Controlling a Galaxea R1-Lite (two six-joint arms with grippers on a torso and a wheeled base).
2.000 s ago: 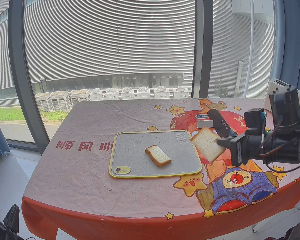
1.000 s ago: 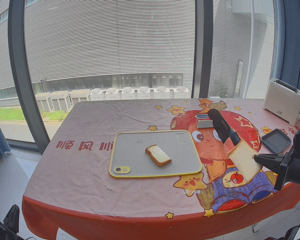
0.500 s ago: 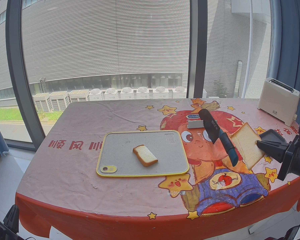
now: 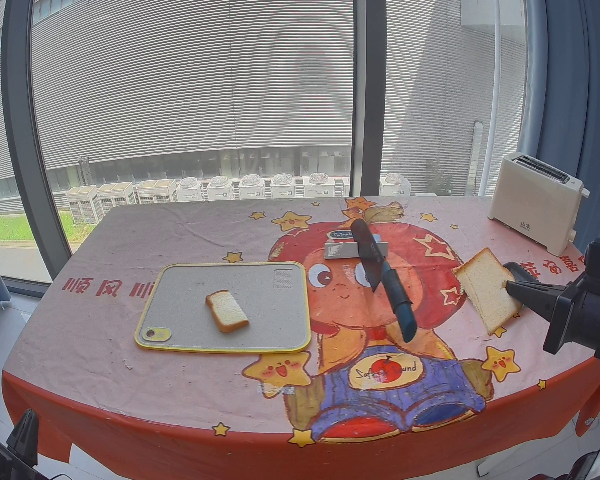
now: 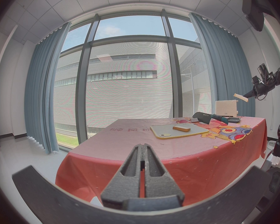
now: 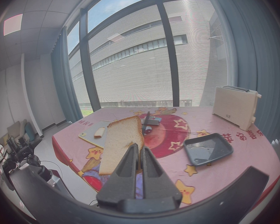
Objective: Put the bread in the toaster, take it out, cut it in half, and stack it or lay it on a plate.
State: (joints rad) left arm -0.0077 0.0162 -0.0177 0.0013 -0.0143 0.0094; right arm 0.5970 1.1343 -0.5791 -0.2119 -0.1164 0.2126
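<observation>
Now the right claw [image 4: 510,290] pinches a bread slice [image 4: 487,289] by its edge, raised over the cartoon-printed tablecloth [image 4: 180,235]. Beyond the claw stands the white toaster [image 4: 537,201], with a dark tray [image 6: 207,148] near its tip. The left claw [image 5: 142,148] is pressed together, short of the tablecloth, facing tall windows [image 4: 193,68] and blue curtains [image 5: 40,87].

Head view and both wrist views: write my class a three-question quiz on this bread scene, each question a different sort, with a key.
1. True or false: the right pincer grips a bread slice.
2. What lies on the cutting board? A: a knife. B: a small bread piece. C: a toaster.
3. Fill in: the left pincer is ____ (open or shut).
Key: 1 true; 2 B; 3 shut.
</observation>
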